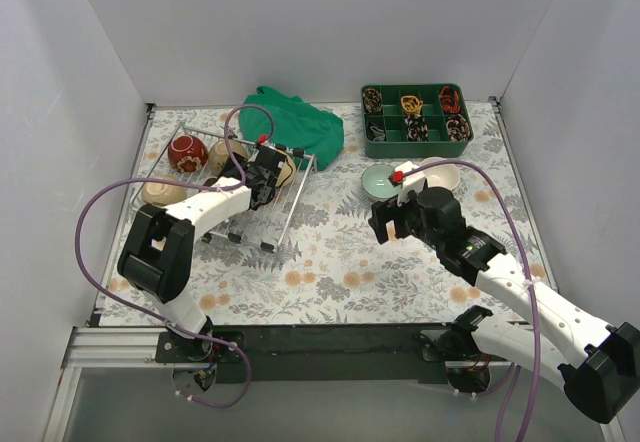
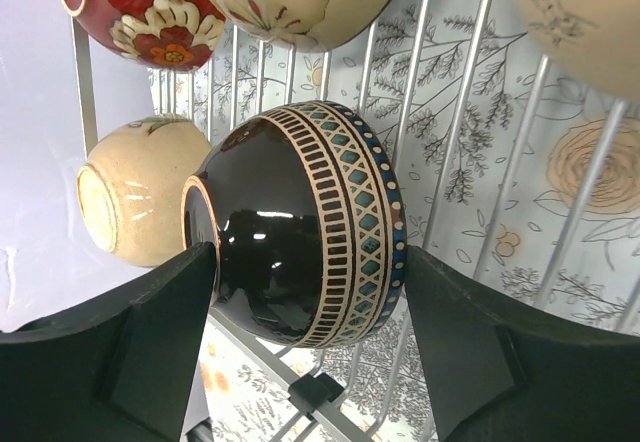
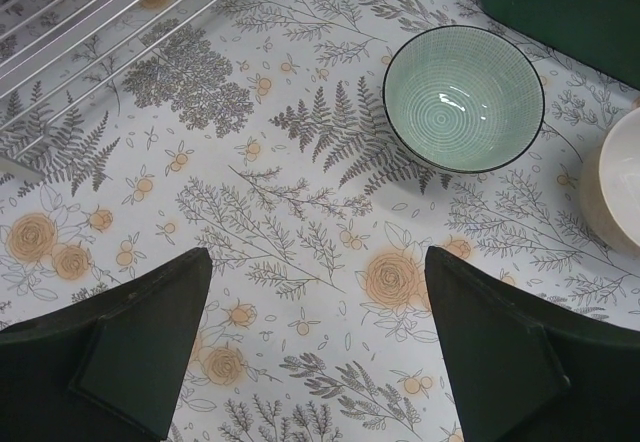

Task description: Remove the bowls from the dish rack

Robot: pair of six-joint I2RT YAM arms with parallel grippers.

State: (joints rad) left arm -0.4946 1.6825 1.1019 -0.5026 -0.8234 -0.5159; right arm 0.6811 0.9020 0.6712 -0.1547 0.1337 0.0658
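Note:
The silver wire dish rack (image 1: 262, 224) lies at the table's left. It holds a red floral bowl (image 1: 187, 152), beige bowls (image 1: 160, 194) and a dark brown-black bowl (image 2: 300, 232) with a patterned band, standing on edge. My left gripper (image 2: 310, 255) has one finger on that bowl's foot and the other on its rim, while the bowl still rests on the rack wires (image 2: 445, 162). A pale green bowl (image 3: 463, 99) and a cream bowl (image 3: 622, 192) sit on the cloth outside the rack. My right gripper (image 3: 318, 262) is open and empty, just in front of them.
A green compartment tray (image 1: 415, 119) of small items stands at the back right. A crumpled green cloth (image 1: 298, 122) lies behind the rack. White walls enclose the left, back and right. The red bowl (image 2: 140, 12) and a beige bowl (image 2: 140, 202) crowd the dark bowl.

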